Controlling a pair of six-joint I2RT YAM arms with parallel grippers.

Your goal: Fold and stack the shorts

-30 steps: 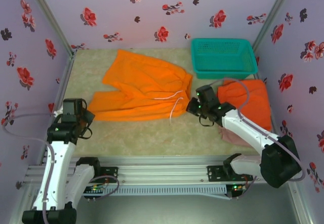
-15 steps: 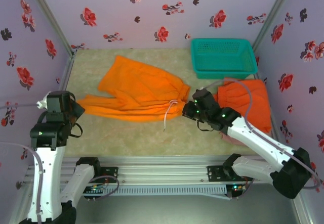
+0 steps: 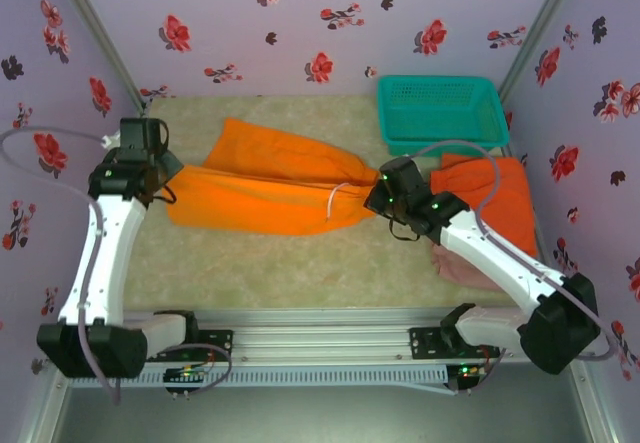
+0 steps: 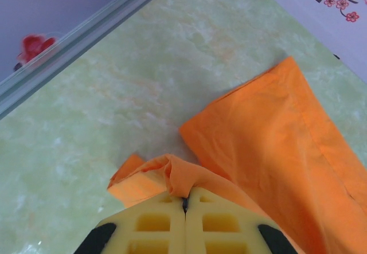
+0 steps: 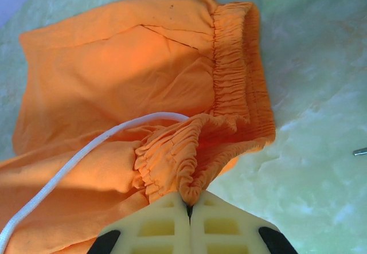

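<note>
Top external: left gripper (image 3: 170, 174) and right gripper (image 3: 376, 197), both pinching the orange shorts (image 3: 270, 195), have lifted it.

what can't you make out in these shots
Top view: the pink shorts lie mostly under the folded orange shorts and the right arm.
Right wrist view: the drawstring runs off the bottom left edge, so its end is unseen.
Left wrist view: the held orange shorts are cut off by the right edge.
</note>
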